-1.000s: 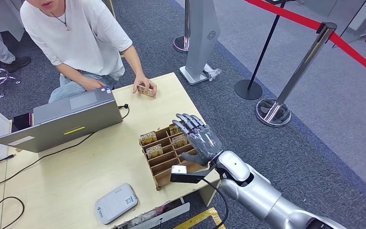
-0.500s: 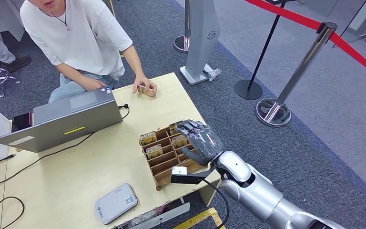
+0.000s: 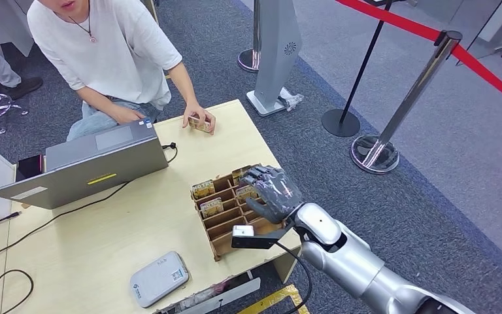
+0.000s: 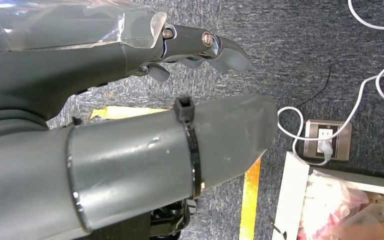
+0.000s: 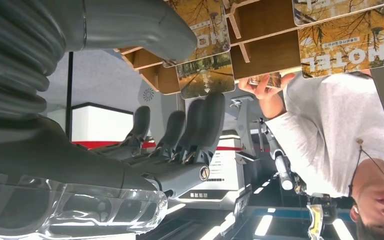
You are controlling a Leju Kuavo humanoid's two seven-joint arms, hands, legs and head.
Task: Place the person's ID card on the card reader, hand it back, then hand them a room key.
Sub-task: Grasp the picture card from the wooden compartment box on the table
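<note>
My right hand (image 3: 273, 191) hovers over the right column of the wooden key-card rack (image 3: 225, 226), fingers curled down toward it. In the right wrist view the thumb (image 5: 140, 25) and the dark fingers (image 5: 207, 120) bracket a yellow-printed room key card (image 5: 206, 75) standing in the rack; I cannot tell whether they touch it. More key cards (image 3: 203, 190) stand in the left slots. The person (image 3: 104, 46) at the far table edge holds a card (image 3: 200, 123) in one hand. The white card reader (image 3: 159, 279) lies near the front edge. My left hand (image 4: 145, 60) hangs over the carpet, holding nothing.
A grey laptop (image 3: 98, 160) with cables sits at the table's left. A kiosk base (image 3: 274, 98) and stanchions (image 3: 374, 154) with a red rope stand on the carpet to the right. A floor socket (image 4: 327, 140) and white cables lie below my left hand.
My right hand has stayed over the rack and its fingers have curled from spread to bent over the right-column cards. The person and the table objects have not moved.
</note>
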